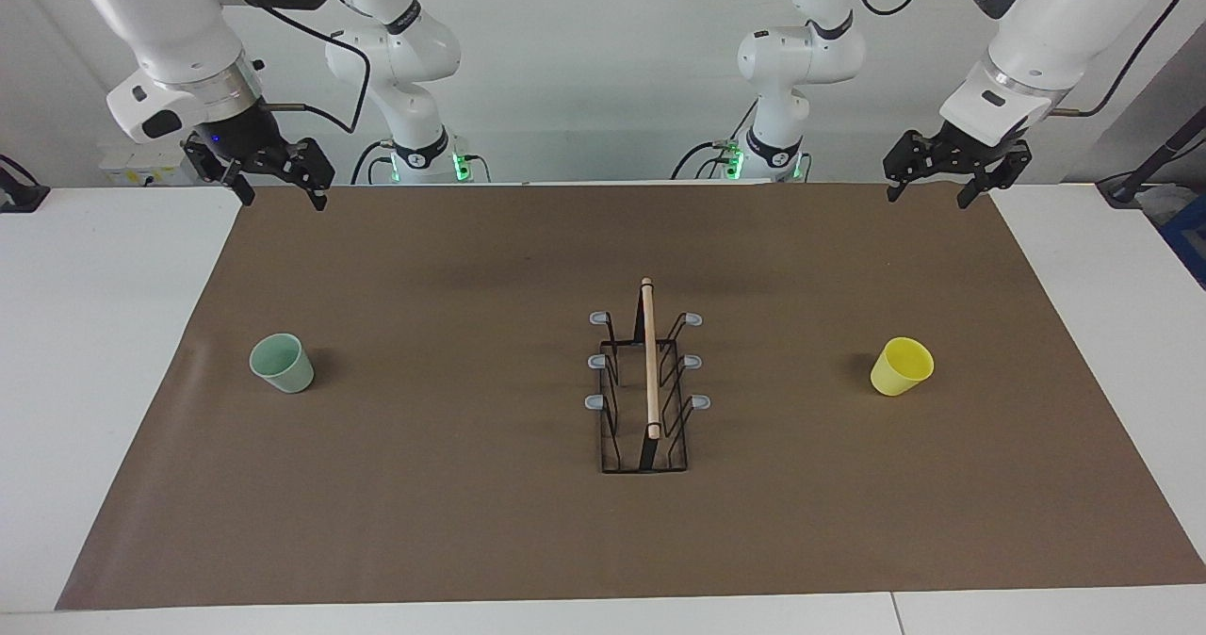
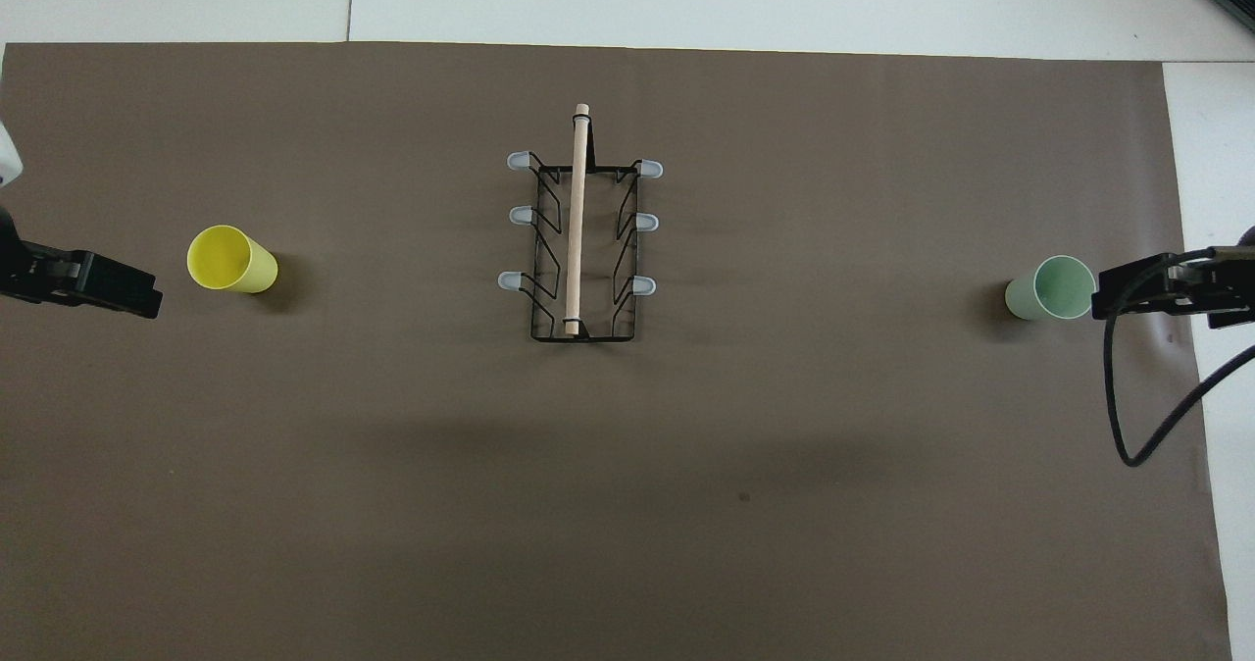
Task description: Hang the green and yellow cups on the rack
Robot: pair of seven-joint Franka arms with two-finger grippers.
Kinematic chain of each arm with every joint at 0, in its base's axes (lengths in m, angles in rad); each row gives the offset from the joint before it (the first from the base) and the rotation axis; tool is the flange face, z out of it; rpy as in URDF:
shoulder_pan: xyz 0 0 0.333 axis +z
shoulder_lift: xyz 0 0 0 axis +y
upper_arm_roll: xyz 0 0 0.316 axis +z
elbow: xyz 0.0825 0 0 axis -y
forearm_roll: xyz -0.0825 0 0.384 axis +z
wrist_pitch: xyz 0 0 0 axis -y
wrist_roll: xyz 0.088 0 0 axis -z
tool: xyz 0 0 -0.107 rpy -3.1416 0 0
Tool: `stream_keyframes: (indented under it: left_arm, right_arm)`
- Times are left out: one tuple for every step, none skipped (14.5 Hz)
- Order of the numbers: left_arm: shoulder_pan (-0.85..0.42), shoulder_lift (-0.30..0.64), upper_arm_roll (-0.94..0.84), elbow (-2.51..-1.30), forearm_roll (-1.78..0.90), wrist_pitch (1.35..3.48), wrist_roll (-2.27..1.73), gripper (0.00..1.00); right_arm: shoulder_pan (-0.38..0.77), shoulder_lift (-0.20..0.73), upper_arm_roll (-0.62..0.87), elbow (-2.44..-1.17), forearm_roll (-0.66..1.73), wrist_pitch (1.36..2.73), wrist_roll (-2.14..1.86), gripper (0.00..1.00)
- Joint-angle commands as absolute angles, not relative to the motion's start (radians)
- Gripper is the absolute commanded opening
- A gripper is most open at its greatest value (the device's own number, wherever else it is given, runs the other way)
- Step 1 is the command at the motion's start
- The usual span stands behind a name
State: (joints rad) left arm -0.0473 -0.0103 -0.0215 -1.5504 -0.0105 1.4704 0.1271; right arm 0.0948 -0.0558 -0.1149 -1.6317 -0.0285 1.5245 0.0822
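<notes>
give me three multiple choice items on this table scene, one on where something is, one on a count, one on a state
1. Where does the narrow black wire rack with the wooden rod handle stand?
A. between the two cups
B. at the left arm's end of the table
C. on top of a cup

2. How many grey-tipped prongs does the rack carry?
A. four
B. six
C. eight

3. What state is the bright yellow plastic cup in?
A. hung on a prong
B. held by the left gripper
C. standing upright on the brown mat

Answers:
1 A: the pale mint green plastic cup stands toward the right arm's end and the yellow toward the left arm's, with the rack midway.
2 B: three grey tips show along each side.
3 C: its open mouth faces up, while the left gripper and right gripper wait open over opposite ends of the mat.
</notes>
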Motion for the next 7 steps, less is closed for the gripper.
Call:
stream_keyframes:
  left_arm:
    - [-0.040, -0.034, -0.025, -1.582, -0.025, 1.486, 0.124, 1.00]
    - [-0.040, -0.034, -0.025, -1.582, -0.025, 1.485, 0.129, 1.00]
    - [-0.041, -0.035, -0.025, -1.585, -0.025, 1.483, 0.132, 1.00]
    - [-0.041, -0.037, -0.026, -1.588, -0.025, 1.483, 0.130, 1.00]
    - [-0.041, -0.044, -0.026, -1.601, -0.025, 1.486, 0.129, 1.00]
    - [-0.041, -0.048, -0.026, -1.608, -0.025, 1.486, 0.129, 1.00]
    - [-0.041, -0.049, -0.026, -1.612, -0.025, 1.486, 0.127, 1.00]
  right_arm:
    - [0.095, -0.058, -0.117, -1.629, -0.025, 1.536, 0.084, 1.00]
    - [0.097, -0.061, -0.117, -1.632, -0.025, 1.536, 0.089, 1.00]
    - [0.097, -0.063, -0.117, -1.637, -0.025, 1.536, 0.089, 1.00]
    - [0.097, -0.064, -0.117, -1.637, -0.025, 1.534, 0.087, 1.00]
    - [0.097, -0.064, -0.117, -1.640, -0.023, 1.535, 0.081, 1.00]
    - [0.097, -0.066, -0.117, -1.643, -0.020, 1.536, 0.080, 1.00]
    - [0.097, -0.067, -0.117, -1.647, -0.020, 1.532, 0.080, 1.00]
